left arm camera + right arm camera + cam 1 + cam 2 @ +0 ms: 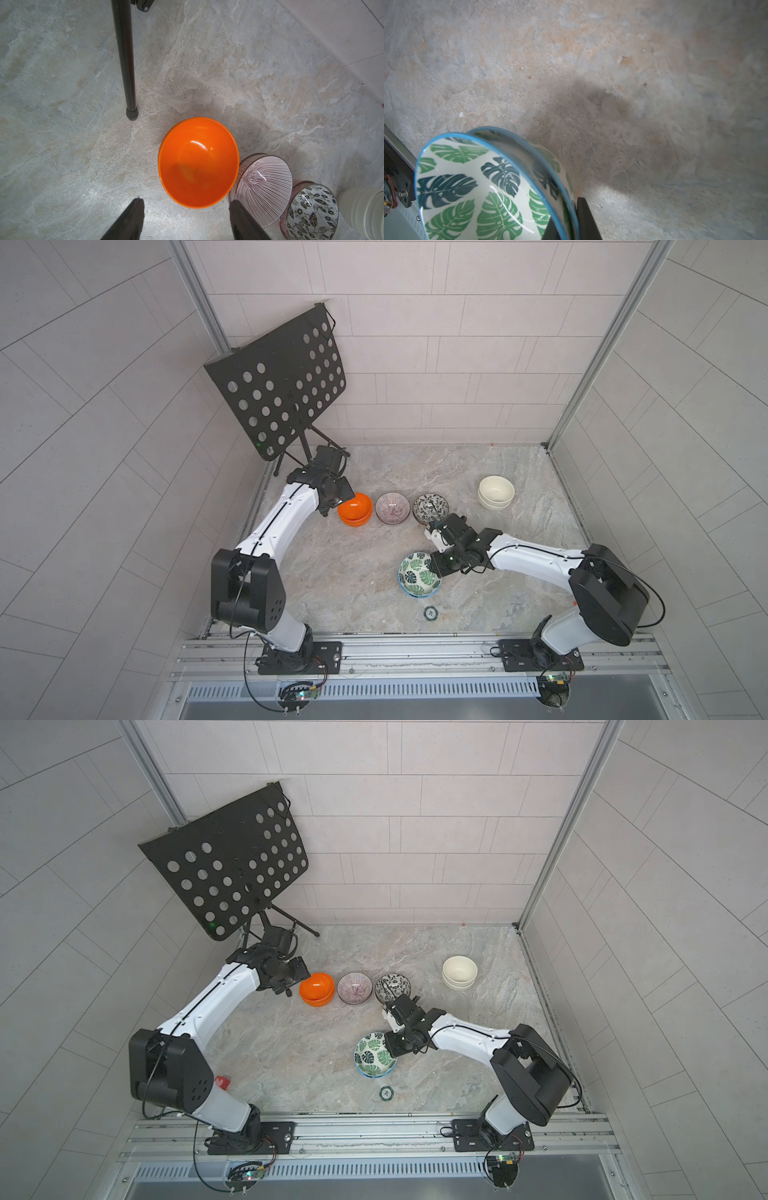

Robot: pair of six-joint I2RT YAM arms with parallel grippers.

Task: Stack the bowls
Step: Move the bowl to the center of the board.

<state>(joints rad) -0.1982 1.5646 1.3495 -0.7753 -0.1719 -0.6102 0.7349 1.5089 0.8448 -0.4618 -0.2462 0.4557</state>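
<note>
Green leaf-print bowl (417,572) sits crooked in its twin (415,595) near the table's (353,564) front edge, right jaws clamped on its rim, left jaws spread by the orange pair (355,508), so letting go now might tip it.

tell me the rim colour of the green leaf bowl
Blue, clearest in the right wrist view of the green leaf bowl.

Cannot read the mark on the small disc (430,612). Seen only in part in the right wrist view, cropped by the frame: green leaf-print bowl (471,187) and right pincer (566,225). Likewise cropped in the left wrist view: cream bowls (365,212).
</note>
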